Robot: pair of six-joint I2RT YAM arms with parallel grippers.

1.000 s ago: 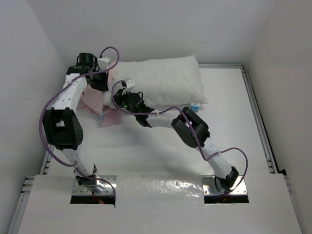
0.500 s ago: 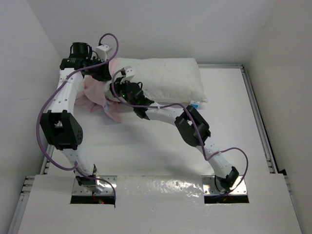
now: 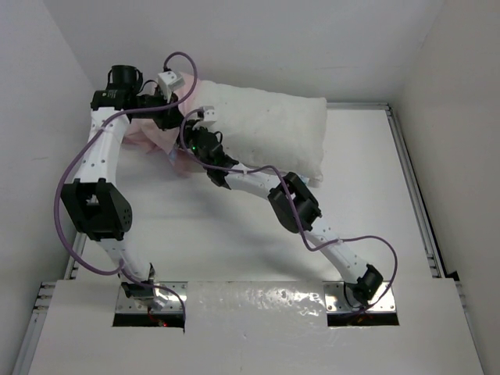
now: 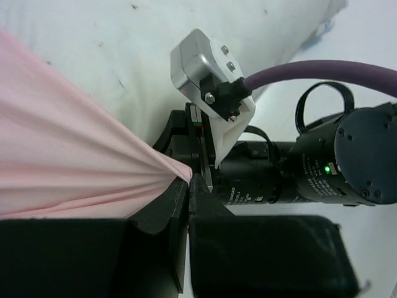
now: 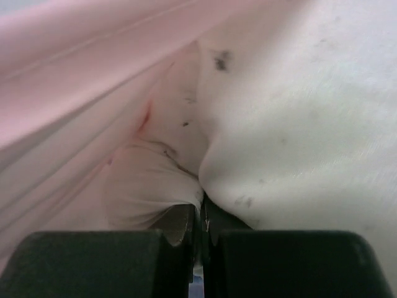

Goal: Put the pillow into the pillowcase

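Top external view shows both arms carried farther back than a second ago: left gripper [image 4: 188,177] clamped shut on the pillowcase [image 4: 74,161] bunched at its tips, right gripper [image 5: 200,217] pinched shut on the pillow [image 5: 298,124], case fabric draped just above it, so insertion seems begun.

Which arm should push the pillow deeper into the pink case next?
Probably the right. The right gripper is shut on the pillow beside the pillowcase, so it can shove it in. The left gripper pinches the pillowcase taut, holding it.
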